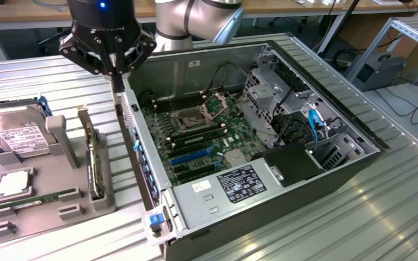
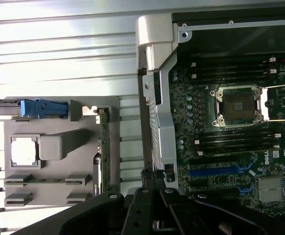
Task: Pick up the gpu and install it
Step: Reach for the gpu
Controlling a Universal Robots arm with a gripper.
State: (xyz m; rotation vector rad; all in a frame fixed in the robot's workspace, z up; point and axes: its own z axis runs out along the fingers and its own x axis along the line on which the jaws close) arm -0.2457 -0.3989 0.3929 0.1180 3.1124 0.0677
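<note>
On the exterior view's left, one grey holder [image 1: 85, 209] on the worktop [image 1: 383, 217] carries one hard drive [image 1: 17, 136], one processor chip [image 1: 11, 186], one memory stick [image 1: 31, 202] and one gpu [image 1: 90, 157]. The gpu stands on edge in the holder's slot nearest the case, so only a thin dark strip shows and its face is hidden. The gripper [image 1: 116, 81] hangs above the case wall with its fingers closed and empty. To the right lies one open computer case [image 1: 267, 217], partly cut off.

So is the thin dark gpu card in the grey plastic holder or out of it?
In: the gpu stands on edge in the grey holder; the gripper hovers above the metal case wall, apart from it.
</note>
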